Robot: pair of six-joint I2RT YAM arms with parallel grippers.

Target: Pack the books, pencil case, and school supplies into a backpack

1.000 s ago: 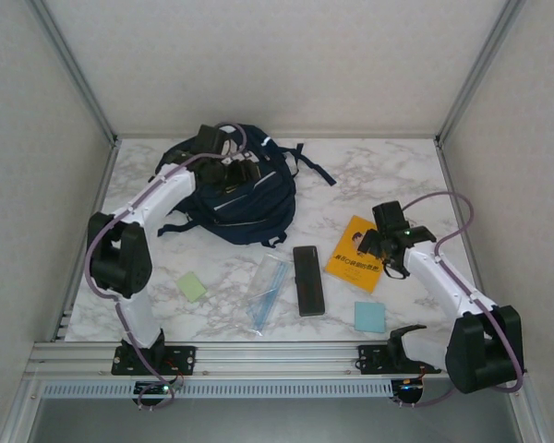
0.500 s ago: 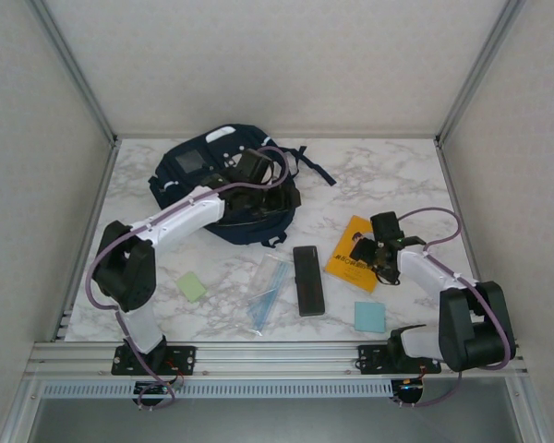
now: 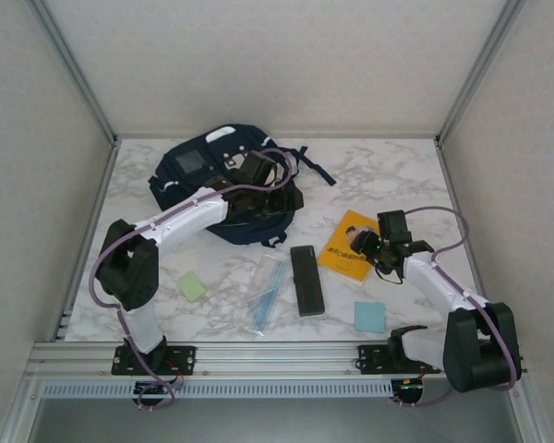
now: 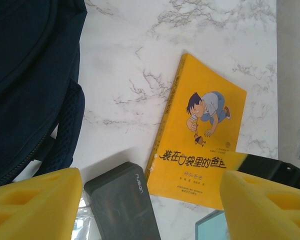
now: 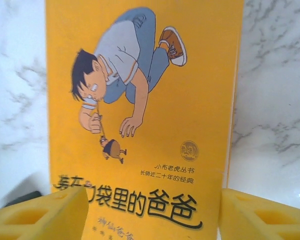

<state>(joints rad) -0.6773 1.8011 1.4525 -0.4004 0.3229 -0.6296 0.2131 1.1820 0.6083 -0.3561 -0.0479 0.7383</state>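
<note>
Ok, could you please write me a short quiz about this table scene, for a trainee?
1. True or false: the long narrow black pencil case is packed inside the large navy-blue fabric backpack.
2. What lies directly below the right gripper? A: pale green square pad. B: thin orange-yellow illustrated book. C: clear bluish plastic ruler.
3. Fill in: the small light blue square pad lies to the robot's ___ of the pencil case.
Key: 1 false; 2 B; 3 right.
</note>
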